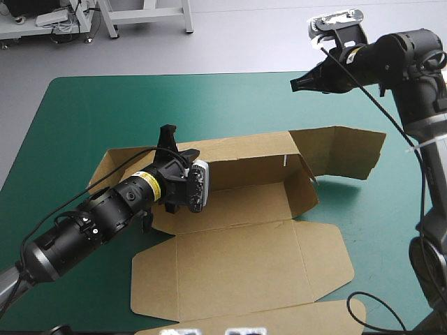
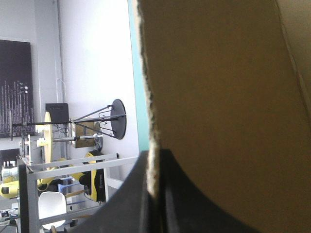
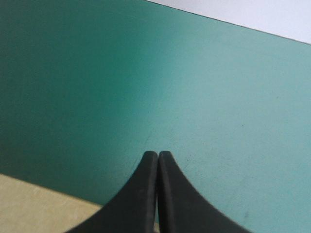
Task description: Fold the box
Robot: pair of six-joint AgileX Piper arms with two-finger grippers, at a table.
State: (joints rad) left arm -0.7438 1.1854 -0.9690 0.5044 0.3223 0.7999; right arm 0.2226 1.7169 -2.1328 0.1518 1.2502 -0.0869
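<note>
The brown box [image 1: 244,230] lies in the middle of the teal-green table, its back wall raised, a side flap standing at the right and the lid flat toward the near edge. My left gripper [image 1: 167,139] is shut on the box at the left end of the raised back wall. In the left wrist view the board's edge [image 2: 151,121] runs up from between the black fingers [image 2: 129,204]. My right gripper [image 1: 297,85] hangs shut and empty above the far right of the table, away from the box. A corner of board [image 3: 39,208] shows beneath it.
Bare teal-green cover [image 1: 105,112] lies along the far side and the left of the table. A further flap of the box [image 1: 279,322] reaches the near edge. The right arm [image 1: 419,91] stands at the table's right edge.
</note>
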